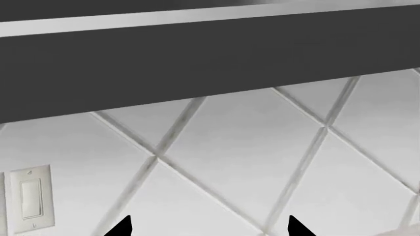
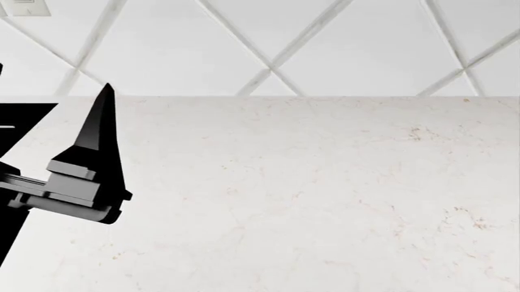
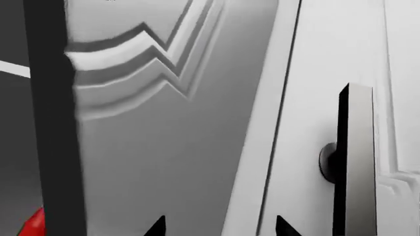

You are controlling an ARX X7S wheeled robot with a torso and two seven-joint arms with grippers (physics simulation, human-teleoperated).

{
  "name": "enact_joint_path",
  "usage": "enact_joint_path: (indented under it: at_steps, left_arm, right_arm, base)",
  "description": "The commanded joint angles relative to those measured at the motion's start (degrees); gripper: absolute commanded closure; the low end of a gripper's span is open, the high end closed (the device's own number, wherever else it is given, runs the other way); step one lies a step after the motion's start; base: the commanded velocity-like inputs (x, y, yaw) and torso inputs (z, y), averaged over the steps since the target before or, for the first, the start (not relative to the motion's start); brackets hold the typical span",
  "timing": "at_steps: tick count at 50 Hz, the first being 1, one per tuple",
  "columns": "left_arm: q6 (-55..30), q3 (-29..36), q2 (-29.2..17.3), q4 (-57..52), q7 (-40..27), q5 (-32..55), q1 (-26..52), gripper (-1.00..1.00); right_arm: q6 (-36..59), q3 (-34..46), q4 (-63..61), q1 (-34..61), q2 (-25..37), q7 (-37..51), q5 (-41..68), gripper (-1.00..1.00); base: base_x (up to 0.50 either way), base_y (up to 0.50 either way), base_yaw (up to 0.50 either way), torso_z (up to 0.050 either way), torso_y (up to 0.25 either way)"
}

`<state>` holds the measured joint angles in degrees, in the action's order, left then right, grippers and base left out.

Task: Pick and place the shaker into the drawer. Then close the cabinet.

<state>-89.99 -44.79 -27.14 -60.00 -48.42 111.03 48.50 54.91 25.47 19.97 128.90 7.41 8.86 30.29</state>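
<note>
In the head view the white marble-look table (image 2: 309, 194) fills most of the frame, backed by a wall of white diamond tiles (image 2: 170, 42) with a light switch (image 2: 24, 6) at the upper left corner. The left tool (image 2: 101, 164) enters from the left edge — a black pointed finger rising above its block-shaped mount, held over the table; only one finger shows here. In the left wrist view two black fingertips (image 1: 125, 227) stand well apart with nothing between them, so this tool is spread and empty, facing the tiled wall and the switch plate (image 1: 29, 199) beneath a dark band. The right wrist view looks close at the pale grey cabinet (image 3: 164, 147) front with its curvy raised moulding and a black bar handle (image 3: 351, 162); the right tool (image 3: 220, 227) is spread too, its two tips apart and empty, just short of the panel. A small red shape (image 3: 34, 223) sits at the frame edge — too little shows to name it. The shaker and the drawer's inside appear in no view.
</note>
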Motion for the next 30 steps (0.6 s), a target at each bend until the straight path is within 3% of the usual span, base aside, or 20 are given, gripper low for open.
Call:
enact_joint_path:
  at_steps: [1, 7, 13, 30]
  left_arm:
    - [0.0, -0.6, 0.2, 0.0, 0.2, 0.1, -0.4, -1.00]
    - [0.0, -1.2, 0.2, 0.0, 0.3, 0.0, -0.7, -1.00]
    - [0.0, -1.1, 0.2, 0.0, 0.8, -0.7, -0.8, -1.00]
    - [0.0, -1.4, -0.3, 0.0, -0.3, 0.6, -0.7, -1.00]
  right_arm:
    - [-9.2, 25.6, 35.7, -4.6, -7.4, -10.9, 44.3, -1.00]
    - [-16.3, 39.4, 44.0, -3.8, -7.4, -13.4, 53.0, -1.00]
    - [-20.0, 48.4, 47.6, -3.2, -7.4, -14.3, 58.9, -1.00]
    - [-23.1, 57.2, 55.0, -3.0, -6.6, -15.5, 63.4, -1.00]
  base:
    - [0.01, 0.01, 0.01, 0.000, 0.000]
    - [0.01, 0.01, 0.01, 0.000, 0.000]
    - [0.01, 0.01, 0.01, 0.000, 0.000]
    - [0.01, 0.01, 0.01, 0.000, 0.000]
